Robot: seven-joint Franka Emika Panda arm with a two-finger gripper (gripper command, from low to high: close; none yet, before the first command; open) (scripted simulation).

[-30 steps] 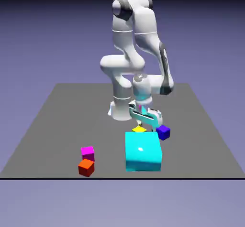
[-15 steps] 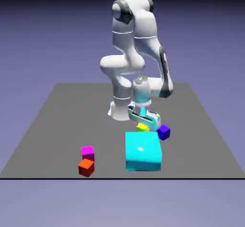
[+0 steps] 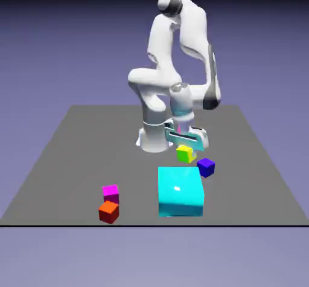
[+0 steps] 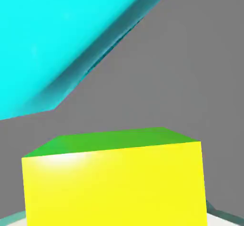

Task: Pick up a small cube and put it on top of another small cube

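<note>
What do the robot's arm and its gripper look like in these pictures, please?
The arm is glossy white with rounded, bulky links and dark grey bands at its joints. The gripper has a pale teal-tinted crossbar with short jaws. No cables or markings show.

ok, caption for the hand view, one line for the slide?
Fingers shut on the small yellow cube, lifted off the grey table, big cyan cube looming at upper left.

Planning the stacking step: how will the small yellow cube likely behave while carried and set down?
The small yellow cube looks rigid with flat faces, so it probably won't roll or sag. Its glossy surface might slip in the gripper, which is shut on it.
</note>
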